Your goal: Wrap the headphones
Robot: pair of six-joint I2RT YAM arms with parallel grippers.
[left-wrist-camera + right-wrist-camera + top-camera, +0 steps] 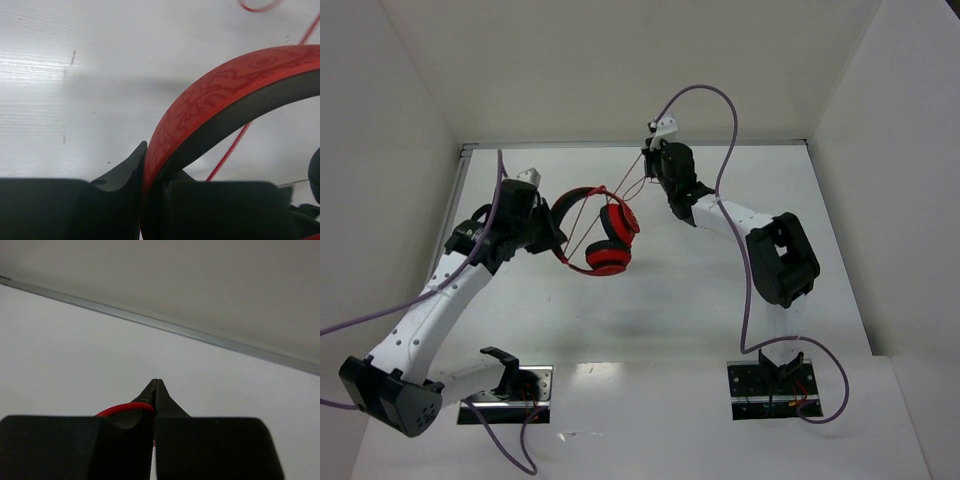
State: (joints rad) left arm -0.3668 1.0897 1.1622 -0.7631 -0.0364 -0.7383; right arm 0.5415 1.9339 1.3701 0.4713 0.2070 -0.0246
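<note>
The red headphones (605,240) hang above the table at centre left, two round red ear cups low, black-lined headband arching up left. My left gripper (556,232) is shut on the headband (210,95), which runs between its fingers in the left wrist view. The thin red cord (620,192) runs from the headphones up right to my right gripper (650,160), which is shut on the cord (125,408); a red loop shows beside its closed fingertips. A strand of cord also crosses the left wrist view (235,145).
Thick purple robot cables (720,110) loop over the right arm and along the left arm (420,300). The white enclosure walls and a metal strip (620,145) bound the far edge of the table. Both arm bases sit at the near edge.
</note>
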